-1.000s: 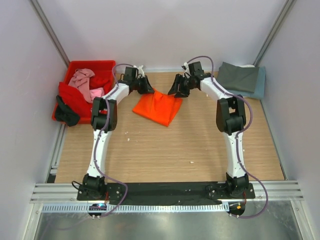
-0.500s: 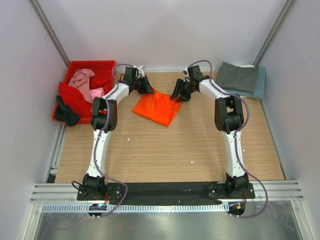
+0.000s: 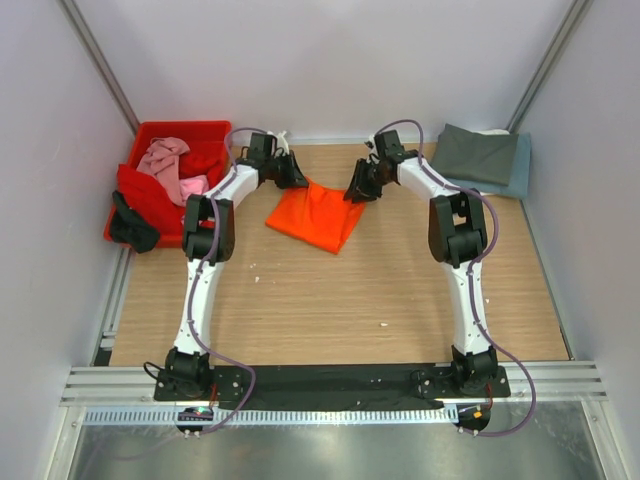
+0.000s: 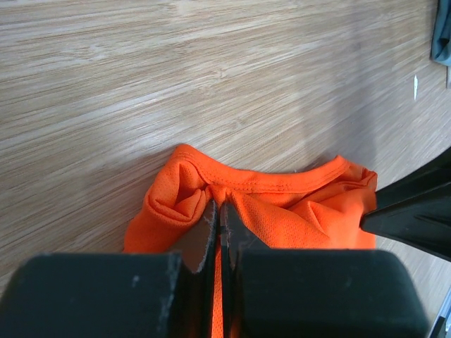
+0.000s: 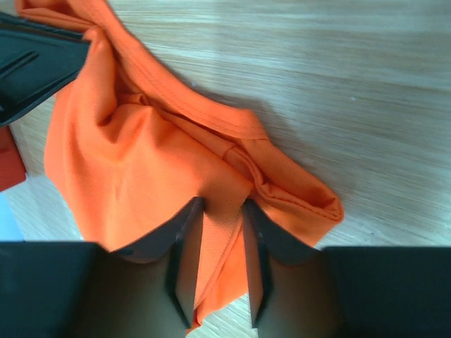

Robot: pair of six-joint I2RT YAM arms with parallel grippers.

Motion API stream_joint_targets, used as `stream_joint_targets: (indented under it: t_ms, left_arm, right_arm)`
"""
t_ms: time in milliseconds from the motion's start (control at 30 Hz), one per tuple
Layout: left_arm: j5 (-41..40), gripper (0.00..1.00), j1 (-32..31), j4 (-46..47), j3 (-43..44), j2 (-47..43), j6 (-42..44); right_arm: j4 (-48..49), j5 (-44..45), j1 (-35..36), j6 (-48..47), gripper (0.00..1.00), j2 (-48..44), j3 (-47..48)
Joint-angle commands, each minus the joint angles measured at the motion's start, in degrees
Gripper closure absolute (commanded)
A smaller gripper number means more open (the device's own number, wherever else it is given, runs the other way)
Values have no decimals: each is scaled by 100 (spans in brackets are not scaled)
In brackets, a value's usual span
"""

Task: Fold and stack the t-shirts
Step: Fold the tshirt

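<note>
**Left tool pinches the orange t-shirt, right tool straddles it**

Left tool [image 4: 218, 211] has its fingers pressed together on a thin fold of the orange t-shirt [image 3: 318, 213], just below the ribbed collar [image 4: 261, 182]. In the overhead view this tool [image 3: 292, 174] sits at the shirt's far left corner. The right tool [image 3: 358, 188] is at the far right corner. Its wrist view shows the fingers apart, with a strip of orange cloth lying in the gap between them [image 5: 222, 211]. Whether the fingers touch the cloth cannot be told.

The orange t-shirt lies bunched on the tabletop [image 3: 330, 300], towards the far side and near the middle between the two arms. Its near end tapers to a point, and creases run across its surface.

At the far left stands a red crate [image 3: 150, 133]. A pink t-shirt [image 3: 165, 158] lies crumpled in it, and a red t-shirt [image 3: 140, 192] hangs over its near wall. In the far right corner a folded dark grey t-shirt [image 3: 478, 155] rests on a slate blue t-shirt [image 3: 521, 172], well apart from the orange one.
</note>
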Motion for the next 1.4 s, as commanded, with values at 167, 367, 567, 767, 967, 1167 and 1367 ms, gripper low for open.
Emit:
stream_joint_targets:
  t_ms: [167, 367, 567, 767, 967, 1167, 1367]
  left_arm:
    - [-162, 100, -10, -696, 68, 359, 58]
    - [-197, 100, -10, -714, 86, 376, 49]
    - [-241, 100, -10, -758, 112, 394, 32]
    - [-250, 100, -10, -767, 130, 403, 23]
    - [-241, 100, -10, -784, 156, 420, 23]
    - [-241, 100, -10, -810, 183, 437, 32]
    - [-206, 100, -10, -810, 209, 446, 32]
  right_arm:
    - [-23, 12, 82, -7, 90, -172, 470]
    - [-312, 170, 82, -209, 99, -339, 497]
    - [-445, 433, 38, -341, 99, -795, 189]
    - [-498, 583, -32, -429, 99, -990, -39]
    - [-454, 627, -120, -464, 99, -1069, -277]
    - [-393, 724, -269, -508, 99, -1113, -584]
    - [-243, 751, -454, -561, 99, -903, -708]
